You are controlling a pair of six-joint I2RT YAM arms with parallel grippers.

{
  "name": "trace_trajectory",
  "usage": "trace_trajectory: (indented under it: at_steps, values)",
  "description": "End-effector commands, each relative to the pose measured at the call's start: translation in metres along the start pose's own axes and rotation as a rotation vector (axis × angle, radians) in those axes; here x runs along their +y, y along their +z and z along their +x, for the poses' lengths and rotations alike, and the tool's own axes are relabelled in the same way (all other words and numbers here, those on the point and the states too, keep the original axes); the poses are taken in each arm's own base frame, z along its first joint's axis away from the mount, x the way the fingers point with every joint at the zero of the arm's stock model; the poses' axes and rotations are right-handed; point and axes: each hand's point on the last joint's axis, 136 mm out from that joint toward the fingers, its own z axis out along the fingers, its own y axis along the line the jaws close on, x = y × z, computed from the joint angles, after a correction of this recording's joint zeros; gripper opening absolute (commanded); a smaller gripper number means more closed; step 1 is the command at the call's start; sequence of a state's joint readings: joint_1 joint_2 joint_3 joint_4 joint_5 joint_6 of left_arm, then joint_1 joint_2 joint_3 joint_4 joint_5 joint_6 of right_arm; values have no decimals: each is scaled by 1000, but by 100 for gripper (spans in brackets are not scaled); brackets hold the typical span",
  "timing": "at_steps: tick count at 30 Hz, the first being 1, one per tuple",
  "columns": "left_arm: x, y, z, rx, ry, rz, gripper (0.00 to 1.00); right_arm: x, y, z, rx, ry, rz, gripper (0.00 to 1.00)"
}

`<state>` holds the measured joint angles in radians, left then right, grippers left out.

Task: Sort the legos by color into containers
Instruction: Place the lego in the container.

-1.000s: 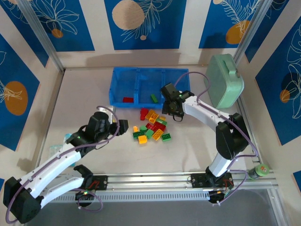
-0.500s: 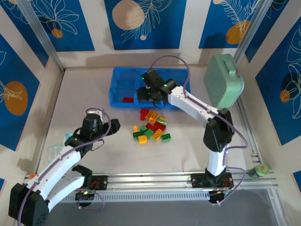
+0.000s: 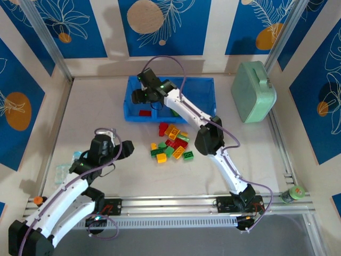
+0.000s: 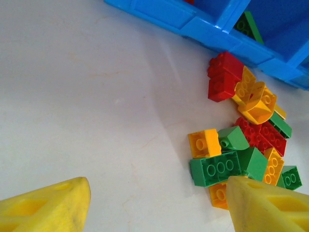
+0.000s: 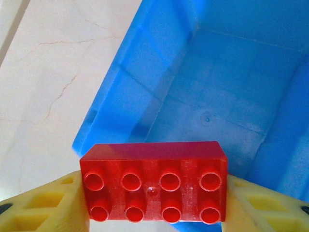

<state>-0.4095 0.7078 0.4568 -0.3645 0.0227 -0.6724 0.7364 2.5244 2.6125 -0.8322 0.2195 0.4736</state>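
1. My right gripper (image 5: 154, 199) is clamped on a red brick (image 5: 153, 180). One yellow finger (image 5: 46, 209) presses each short end. The brick is a two-by-four, lying level, with its eight studs facing the wrist camera.

2. In the right wrist view, the tray (image 5: 227, 92) lies beyond the brick from 12 to 3 o'clock. The compartment floor seen there is bare. The table (image 5: 53, 63) shows at 10 o'clock.

3. In the top view, my right arm reaches across the tray to its left compartment. The gripper is above that compartment. A second red brick (image 3: 144, 112) lies on that floor, near the front wall.

4. My left gripper (image 4: 159, 209) has its jaws wide apart, with nothing between them. It hangs above bare table.

5. In the left wrist view, the pile (image 4: 241, 140) sits at 2 o'clock of the left gripper. It holds red, green and orange-yellow bricks, touching and partly stacked. The tray's front wall runs just past the pile at 12 o'clock. A green brick (image 4: 248, 26) lies in the middle compartment.

6. In the top view, the pile is on the table at 6 o'clock of the tray, and the left gripper is at 9 o'clock of the pile, well apart from it. A mint case (image 3: 253, 92) stands at 3 o'clock of the tray.
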Motion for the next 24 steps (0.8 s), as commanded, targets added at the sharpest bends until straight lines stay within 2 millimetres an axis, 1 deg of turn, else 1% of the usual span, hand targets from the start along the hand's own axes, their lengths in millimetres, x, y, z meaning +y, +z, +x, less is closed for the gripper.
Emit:
trace_trajectory:
  at_steps: [1,2,3,4,5,6,8,13,16,17,21,23,24]
  values:
    - [5,-2,11,37,6,-5,74,-3,1,0,13,-17,-3,58]
    - [5,-2,11,38,5,-6,74,-4,4,-2,7,-16,-7,58]
    - [5,-4,11,36,7,-6,74,-3,5,-4,0,-17,-15,60]
    - [4,-5,10,36,10,-4,74,-3,5,-6,-8,-18,-17,67]
    - [3,-5,9,36,16,1,74,-2,5,-7,-13,-22,-16,75]
    - [2,-5,9,39,24,3,74,-1,3,-10,-22,-25,-16,79]
    - [0,-6,8,48,35,1,74,0,-5,-14,-34,-28,-8,84]
    - [-8,-1,10,81,58,22,75,8,-43,-25,-72,-54,12,88]
    - [-15,3,10,102,96,30,75,10,-72,-29,-81,-49,15,88]
    - [-18,5,10,111,110,31,75,10,-81,-28,-77,-45,22,88]
    - [-32,18,11,153,150,56,75,3,-109,-8,-69,-44,45,87]
    - [-41,26,9,169,167,72,75,-5,-120,9,-73,-29,39,87]
    - [-44,31,8,178,177,74,75,-12,-127,16,-83,-12,40,87]
